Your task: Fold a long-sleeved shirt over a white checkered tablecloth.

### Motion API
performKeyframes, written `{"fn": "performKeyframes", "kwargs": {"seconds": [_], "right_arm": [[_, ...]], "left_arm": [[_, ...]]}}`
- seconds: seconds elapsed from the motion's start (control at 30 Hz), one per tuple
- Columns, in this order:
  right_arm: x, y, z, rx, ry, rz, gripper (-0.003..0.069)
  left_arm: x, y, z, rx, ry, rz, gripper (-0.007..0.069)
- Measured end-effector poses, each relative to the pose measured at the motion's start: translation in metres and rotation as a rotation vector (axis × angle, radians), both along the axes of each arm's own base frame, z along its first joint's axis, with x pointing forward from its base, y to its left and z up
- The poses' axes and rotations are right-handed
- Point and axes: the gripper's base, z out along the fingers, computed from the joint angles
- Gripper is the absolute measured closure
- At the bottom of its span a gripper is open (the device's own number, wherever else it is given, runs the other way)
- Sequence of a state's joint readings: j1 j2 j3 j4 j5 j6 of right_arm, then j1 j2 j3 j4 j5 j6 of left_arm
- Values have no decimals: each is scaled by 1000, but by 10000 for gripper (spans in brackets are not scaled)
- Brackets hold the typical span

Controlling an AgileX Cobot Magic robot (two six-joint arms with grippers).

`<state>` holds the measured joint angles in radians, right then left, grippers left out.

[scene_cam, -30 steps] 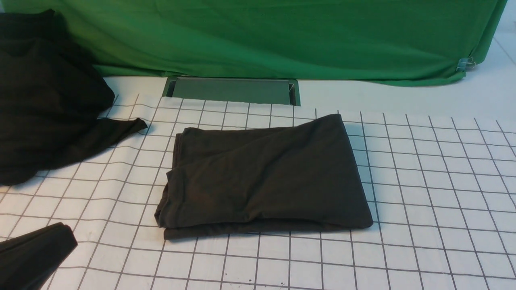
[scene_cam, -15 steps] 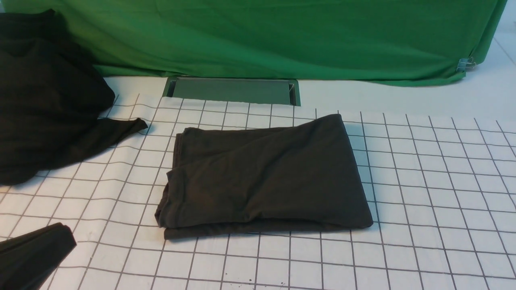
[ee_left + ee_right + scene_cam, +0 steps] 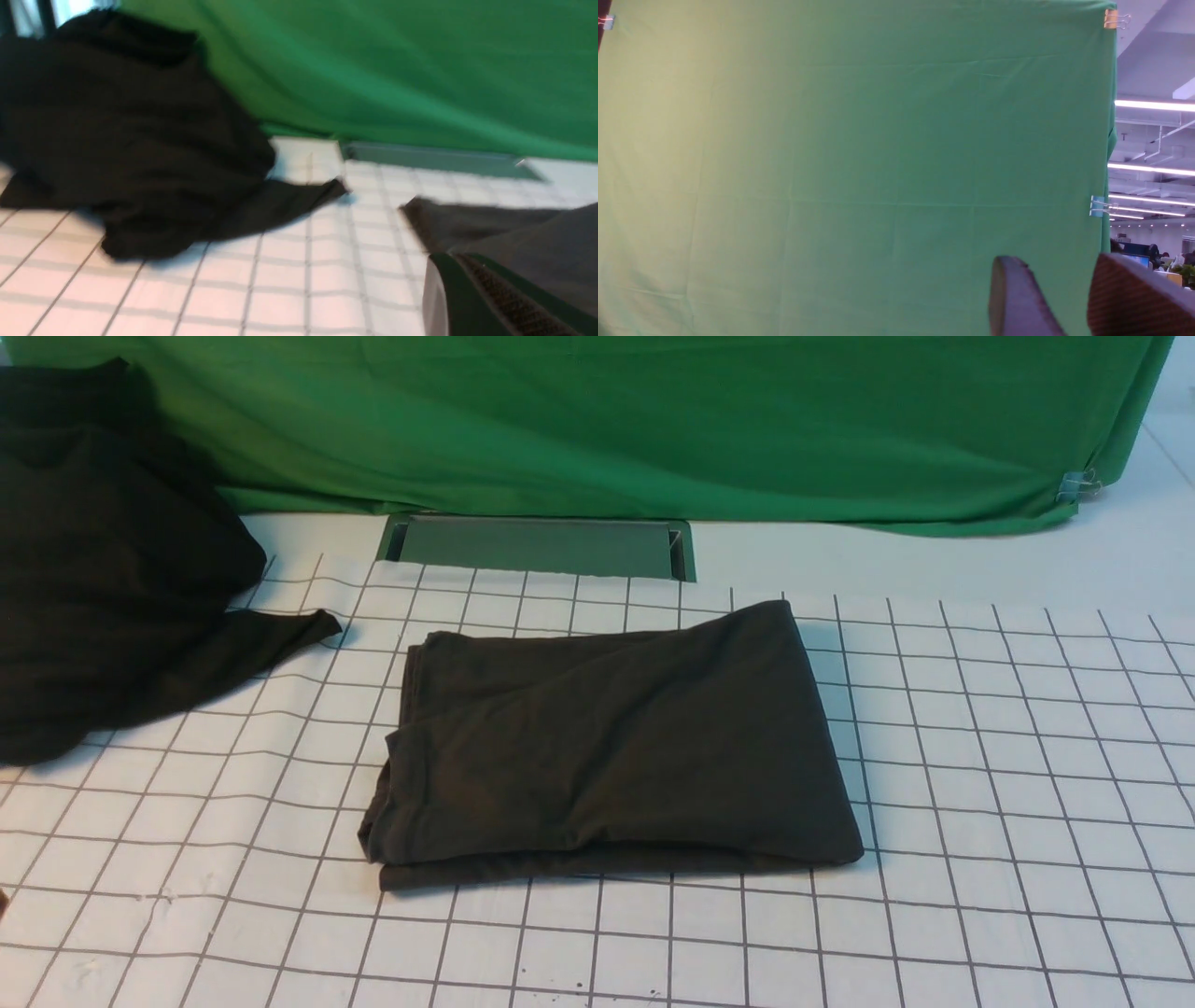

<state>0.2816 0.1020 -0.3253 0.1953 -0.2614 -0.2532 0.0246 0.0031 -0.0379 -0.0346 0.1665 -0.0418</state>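
Dark shirt folded on a checkered tablecloth, left gripper's fingers together, right gripper's fingers apart.

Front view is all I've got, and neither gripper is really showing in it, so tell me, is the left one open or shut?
Observer: Shut. The left wrist view shows the left gripper with its fingers together and no cloth between them.
Operator: And the right one, is it down near the folded shirt?
Observer: No, the right wrist view looks at the upright green drape, with no shirt in sight; the right gripper has its fingers apart with nothing between them.
Operator: That drape has one clip in my picture. Any more?
Observer: Yes, the right wrist view also has an orange clip at an upper corner of the drape.
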Motion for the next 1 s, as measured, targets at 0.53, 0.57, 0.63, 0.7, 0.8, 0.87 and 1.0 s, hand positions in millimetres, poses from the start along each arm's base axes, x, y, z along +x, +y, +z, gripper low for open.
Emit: {"fn": "performKeyframes", "kwargs": {"seconds": [0.53, 0.57, 0.63, 0.7, 0.8, 0.87, 1.0], "right_arm": [[0, 0, 0, 0, 1, 0, 419], [0, 0, 0, 0, 1, 0, 419], [0, 0, 0, 0, 1, 0, 419], [0, 0, 0, 0, 1, 0, 419], [0, 0, 0, -1, 2, 0, 419], [0, 0, 0, -1, 2, 0, 419], [0, 0, 0, -1, 2, 0, 418]], "left_arm": [[1, 1, -19, 24, 93, 6, 623], [1, 1, -19, 24, 93, 6, 623], [1, 1, -19, 24, 93, 6, 623], [1, 1, -19, 24, 93, 6, 623], [1, 1, -19, 24, 93, 6, 623], [1, 1, -19, 24, 93, 6, 623], [1, 1, -19, 24, 93, 6, 623]]}}
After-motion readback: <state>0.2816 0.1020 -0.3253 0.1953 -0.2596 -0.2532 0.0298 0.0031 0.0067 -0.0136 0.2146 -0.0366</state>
